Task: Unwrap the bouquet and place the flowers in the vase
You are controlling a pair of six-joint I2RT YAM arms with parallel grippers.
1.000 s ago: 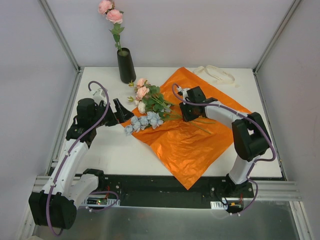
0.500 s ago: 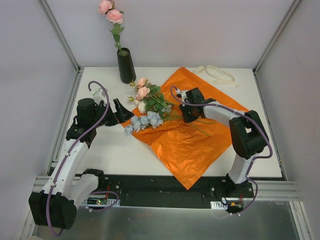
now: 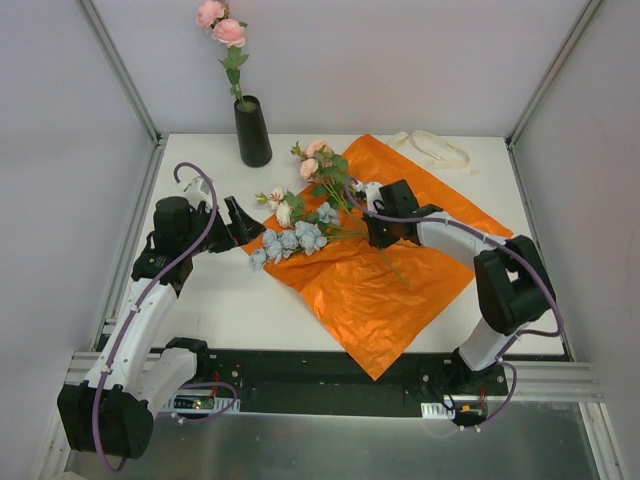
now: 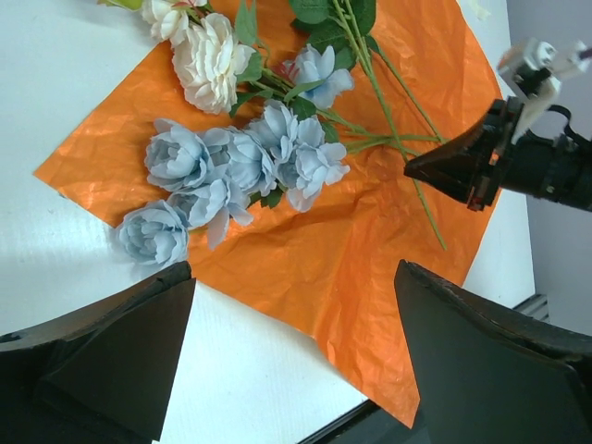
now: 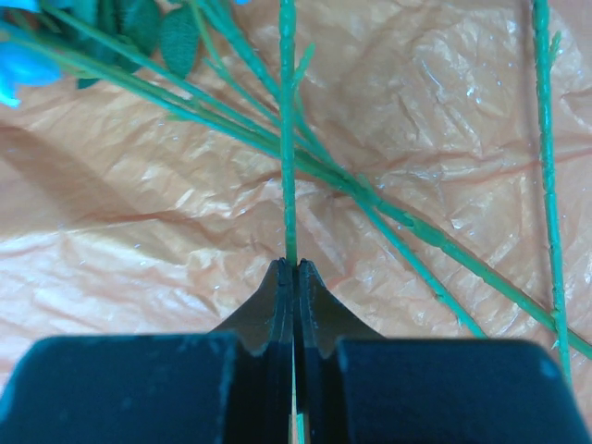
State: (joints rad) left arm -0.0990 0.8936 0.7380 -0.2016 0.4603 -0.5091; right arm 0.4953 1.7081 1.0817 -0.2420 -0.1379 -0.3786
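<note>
The bouquet lies unwrapped: its orange paper (image 3: 385,285) is spread flat on the table. Pale blue flowers (image 3: 292,240) (image 4: 240,162) and a cream one (image 3: 281,207) (image 4: 211,60) rest on the paper's left corner. My right gripper (image 3: 372,228) (image 5: 294,266) is shut on a thin green stem (image 5: 288,139) of a pink rose sprig (image 3: 318,160), whose heads point toward the back of the table. The black vase (image 3: 252,132) stands at the back left with two pink roses (image 3: 222,25) in it. My left gripper (image 3: 245,222) (image 4: 291,277) is open, just left of the blue flowers.
A cream ribbon (image 3: 435,148) lies at the back right, beyond the paper. More loose green stems (image 5: 444,245) cross the paper under my right gripper. Frame posts rise at the table's back corners.
My right gripper has closed on a stem and swung the pink rose sprig away from the pile toward the back. The left arm has hardly moved.
</note>
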